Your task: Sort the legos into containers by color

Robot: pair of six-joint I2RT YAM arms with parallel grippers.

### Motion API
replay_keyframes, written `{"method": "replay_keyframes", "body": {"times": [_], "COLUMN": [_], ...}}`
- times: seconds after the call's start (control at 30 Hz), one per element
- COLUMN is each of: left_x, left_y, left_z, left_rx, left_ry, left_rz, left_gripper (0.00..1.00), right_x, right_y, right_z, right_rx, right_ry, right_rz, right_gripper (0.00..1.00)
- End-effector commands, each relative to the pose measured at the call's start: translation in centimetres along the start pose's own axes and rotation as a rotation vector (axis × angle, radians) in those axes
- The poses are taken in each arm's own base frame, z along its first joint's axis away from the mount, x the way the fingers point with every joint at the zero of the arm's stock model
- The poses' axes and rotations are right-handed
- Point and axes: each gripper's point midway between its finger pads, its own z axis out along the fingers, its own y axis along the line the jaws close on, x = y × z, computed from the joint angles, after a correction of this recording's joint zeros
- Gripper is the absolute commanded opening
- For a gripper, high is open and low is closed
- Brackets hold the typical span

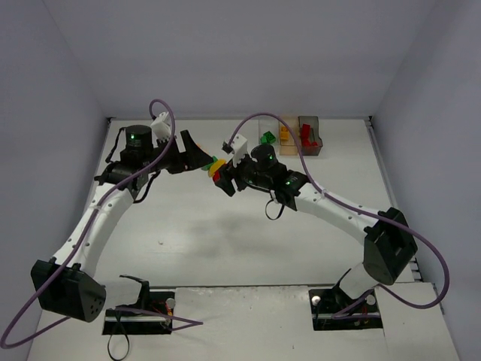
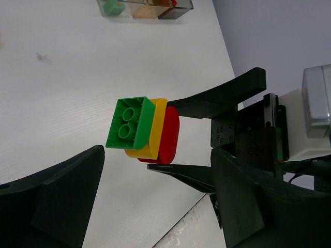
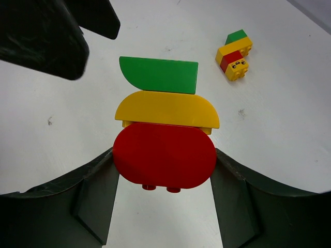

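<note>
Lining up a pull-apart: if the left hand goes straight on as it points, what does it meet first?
Likely the green brick, the end of the stack facing the left hand; the right hand grips that stack by its red brick. How far off is unclear.

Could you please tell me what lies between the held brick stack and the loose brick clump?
Only bare table between stack and clump, in the right wrist view.
</note>
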Motion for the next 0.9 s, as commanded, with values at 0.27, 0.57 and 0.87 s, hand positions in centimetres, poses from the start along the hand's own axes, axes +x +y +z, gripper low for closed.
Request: {"method": "replay_keyframes", "body": {"times": [0.27, 0.57, 0.87], "left_x": [-0.8, -0.7, -0.6], "left_y": [-1.5, -1.9, -2.6], "left_z": [1.8, 3.1, 3.3], "left_rx": [0.124, 0.191, 0.242], "left_ry": [0.026, 0.061, 0.086], "left_rz": [-0.078, -0.129, -0.145], "left_gripper": [0.77, 0.67, 0.52], "right_x": [-4.8, -5.5, -5.6], "right_y": [0.9, 1.0, 0.9], "right_z": [-1.9, -2.5, -2.6], "right_rx": [-0.015, -0.011, -0.004], "right_ry": [-0.132, -0.147, -0.150], "right_rz": [-0.044, -0.046, -0.042], "right_gripper": [0.01, 0.02, 0.02]}}
